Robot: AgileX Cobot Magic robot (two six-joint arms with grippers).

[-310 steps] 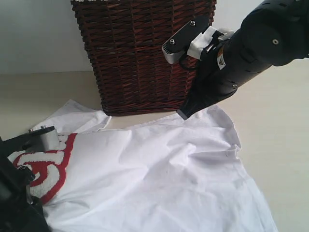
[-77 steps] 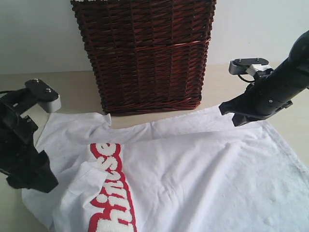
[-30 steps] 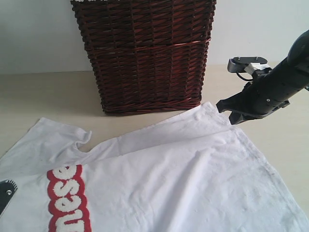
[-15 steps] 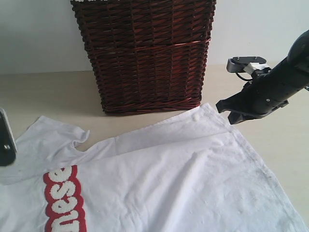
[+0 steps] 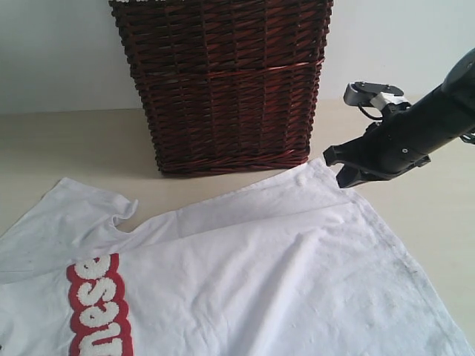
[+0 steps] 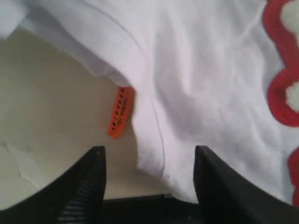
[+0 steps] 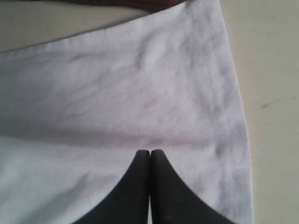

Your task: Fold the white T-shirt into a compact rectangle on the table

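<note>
Locate the large white cotton T-shirt (image 5: 282, 274) with fuzzy white letters edged in red (image 5: 100, 311), spread out and mostly flat on the wide pale cream-beige table (image 5: 74, 141), in front of the tall dark brown wicker basket (image 5: 223, 81). Read the left gripper (image 6: 149, 151) as spread wide with nothing clamped, its black ribbed fingers (image 6: 86, 186) set well apart, visible in the left wrist view only. Find in the gap between those jaws the curved neckline edge of the shirt, with bare table on one finger's side and white cloth on the other. Find just ahead of the gap the small orange neck tag (image 6: 120, 113), sticking out from under the neckline, its dark print too small to read. Note a strip of the red-edged lettering well beyond the cloth-side finger. Read the right gripper (image 7: 149, 151) as closed, fingertips pressed together, no cloth visible between them. Find directly ahead of those closed jaws a flat stretch of white cloth with a shallow crease, the stitched hem (image 7: 224, 107) off to one side of the tips and bare table past it. In the exterior view, find the right arm (image 5: 415, 126) reaching in toward the far corner of the shirt, near the basket's lower corner. Treat contact between jaw tips and cloth as impossible to tell.
</note>
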